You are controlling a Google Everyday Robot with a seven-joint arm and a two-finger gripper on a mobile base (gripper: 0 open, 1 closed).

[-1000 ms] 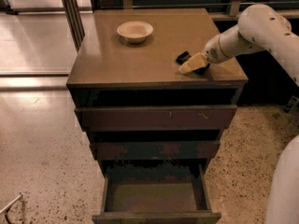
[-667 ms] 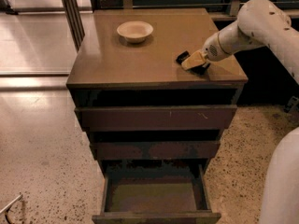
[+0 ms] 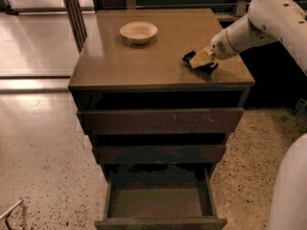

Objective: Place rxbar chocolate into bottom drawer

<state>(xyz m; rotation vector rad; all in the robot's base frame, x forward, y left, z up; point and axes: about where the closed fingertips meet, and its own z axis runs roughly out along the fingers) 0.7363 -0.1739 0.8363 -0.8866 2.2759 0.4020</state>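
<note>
The rxbar chocolate (image 3: 189,57) shows as a small black piece on the right side of the cabinet top, partly hidden by my gripper. My gripper (image 3: 200,61) is down at the cabinet top right against it, reaching in from the right on the white arm (image 3: 268,18). The bottom drawer (image 3: 158,202) is pulled out at the foot of the cabinet, and its olive-brown floor holds nothing.
A round beige bowl (image 3: 138,31) stands at the back left of the cabinet top (image 3: 144,63). The two upper drawer fronts (image 3: 160,121) stand slightly out. A white part of the robot (image 3: 290,190) fills the lower right. Speckled floor surrounds the cabinet.
My gripper has shifted slightly back and to the right on the cabinet top, staying at the black bar. The bowl and drawers have not moved.
</note>
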